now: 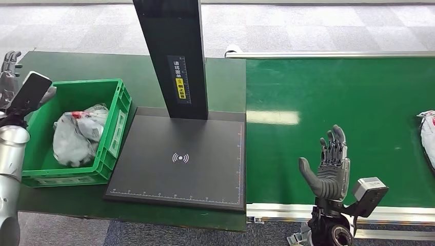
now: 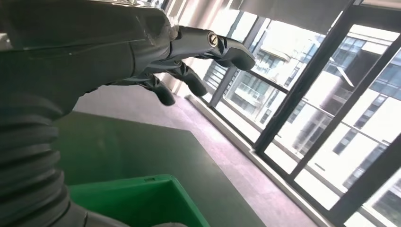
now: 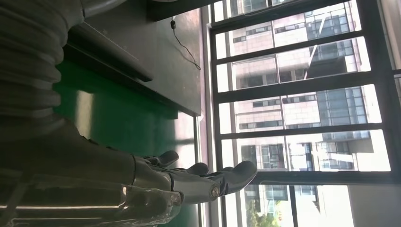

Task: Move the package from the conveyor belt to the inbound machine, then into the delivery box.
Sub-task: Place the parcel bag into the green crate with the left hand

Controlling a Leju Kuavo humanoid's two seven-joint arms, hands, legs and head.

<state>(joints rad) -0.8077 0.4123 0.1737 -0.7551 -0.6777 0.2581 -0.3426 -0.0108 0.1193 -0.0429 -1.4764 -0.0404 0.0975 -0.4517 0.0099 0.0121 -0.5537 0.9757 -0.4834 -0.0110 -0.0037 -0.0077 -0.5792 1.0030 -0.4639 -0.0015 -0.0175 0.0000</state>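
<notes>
A white package (image 1: 427, 137) lies on the green conveyor belt (image 1: 338, 107) at the far right edge, partly cut off. My right hand (image 1: 328, 166) is raised over the belt's near edge, fingers upright and spread, holding nothing; the right wrist view shows its fingers (image 3: 208, 182) extended. My left hand (image 1: 10, 77) hangs at the far left beside the green delivery box (image 1: 115, 136), empty, with its fingers (image 2: 189, 54) stretched out. The box holds grey and white bagged packages (image 1: 77, 133). The black inbound machine (image 1: 179, 159) lies flat between box and belt, nothing on its plate.
The machine's black post (image 1: 174, 56) rises at the back of the plate. A dark green table (image 1: 220, 77) carries the box and machine. Grey carpet floor lies beyond, and large windows (image 3: 302, 109) appear in the wrist views.
</notes>
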